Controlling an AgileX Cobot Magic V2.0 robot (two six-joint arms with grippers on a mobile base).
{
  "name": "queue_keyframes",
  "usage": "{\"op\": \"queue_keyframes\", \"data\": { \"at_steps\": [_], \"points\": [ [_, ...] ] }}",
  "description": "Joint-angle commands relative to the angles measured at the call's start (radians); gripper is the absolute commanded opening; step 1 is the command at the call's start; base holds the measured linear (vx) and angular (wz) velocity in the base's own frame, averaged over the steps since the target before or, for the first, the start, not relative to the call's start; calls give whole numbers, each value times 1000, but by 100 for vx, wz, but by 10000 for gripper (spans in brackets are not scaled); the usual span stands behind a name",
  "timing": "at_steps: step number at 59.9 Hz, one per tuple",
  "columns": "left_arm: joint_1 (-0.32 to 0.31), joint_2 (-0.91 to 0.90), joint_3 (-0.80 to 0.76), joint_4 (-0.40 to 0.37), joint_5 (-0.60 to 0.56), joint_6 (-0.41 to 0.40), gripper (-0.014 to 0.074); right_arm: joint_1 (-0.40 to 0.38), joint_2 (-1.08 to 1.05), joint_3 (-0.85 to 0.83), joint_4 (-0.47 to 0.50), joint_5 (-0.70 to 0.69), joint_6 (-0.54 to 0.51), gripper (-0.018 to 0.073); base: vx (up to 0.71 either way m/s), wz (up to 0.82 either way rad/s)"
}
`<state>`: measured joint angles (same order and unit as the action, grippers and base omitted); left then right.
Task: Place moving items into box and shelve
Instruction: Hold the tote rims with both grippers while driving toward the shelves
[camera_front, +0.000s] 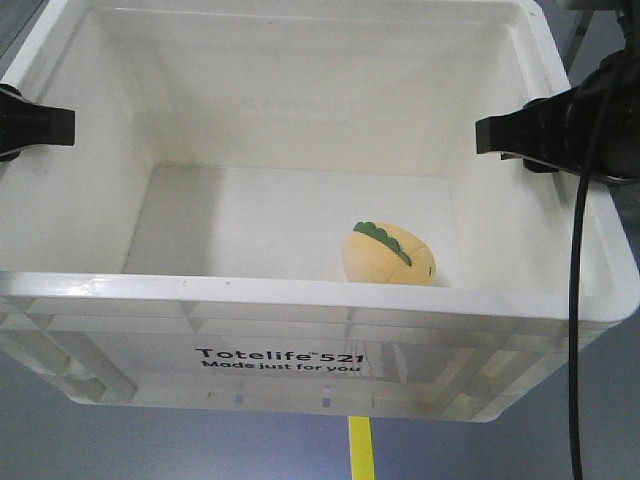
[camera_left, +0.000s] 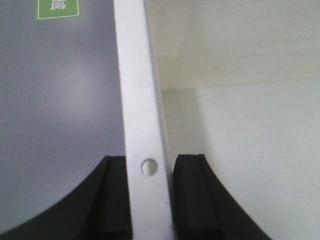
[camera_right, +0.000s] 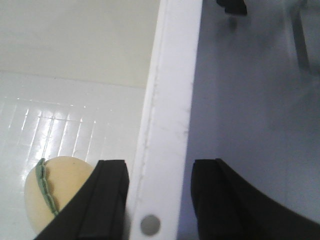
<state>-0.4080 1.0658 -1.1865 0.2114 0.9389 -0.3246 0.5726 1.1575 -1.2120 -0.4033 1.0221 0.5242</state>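
box (camera_front: 300, 297) "Totelife 521", toy (camera_front: 388, 256) inside, left fingers (camera_left: 192, 200) clamp rim (camera_left: 142, 100), right fingers (camera_right: 112, 200) seemingly too

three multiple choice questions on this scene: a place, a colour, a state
1. Where is the plush toy?
A. on the floor
B. inside the box
C. on a shelf

2. What colour is its leaf strip?
A. red
B. green
C. blue

3. What is the left claw doing?
A. hanging open
B. holding the toy
C. clamping the box's rim

Answers: B, it lies on the box's bottom; B, the front view shows green; C, its pads press both sides of the rim.
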Motion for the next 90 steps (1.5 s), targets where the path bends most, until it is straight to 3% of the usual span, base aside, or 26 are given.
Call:
{"op": "queue_keyframes", "data": {
  "at_steps": [1, 59, 90],
  "points": [
    [-6, -36, -41, 40, -140, -1, 140, -8, -27, -39, -94, -65, 35, 148, 20, -7],
    [-6, -36, -41, 40, -140, -1, 140, -8, -27, -39, -94, -65, 35, 148, 18, -15],
    [-6, -36, -41, 40, -140, -1, 140, -8, -27, -39, -94, -65, 35, 148, 12, -40]
  ]
}}
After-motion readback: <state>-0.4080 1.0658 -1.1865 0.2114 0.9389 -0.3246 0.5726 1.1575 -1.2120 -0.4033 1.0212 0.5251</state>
